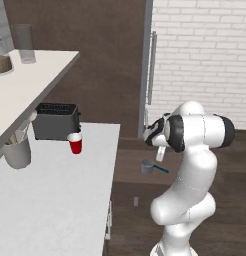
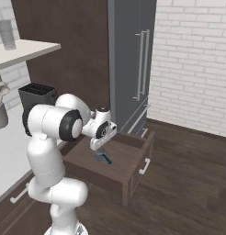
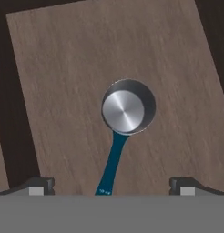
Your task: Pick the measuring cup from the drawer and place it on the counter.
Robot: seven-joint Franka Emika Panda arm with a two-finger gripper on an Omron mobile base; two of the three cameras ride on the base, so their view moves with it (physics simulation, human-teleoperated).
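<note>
The arm bends forward over the pulled-out drawer (image 2: pixel 128 158), its gripper (image 3: pixel 112 189) spread wide above one measuring cup (image 3: pixel 128 107)

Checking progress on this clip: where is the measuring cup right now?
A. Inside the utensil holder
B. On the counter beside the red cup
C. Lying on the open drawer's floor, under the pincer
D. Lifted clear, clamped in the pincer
C: the hand view shows the measuring cup flat on the drawer floor, with the pincer open above it and its tips apart, touching nothing.
</note>
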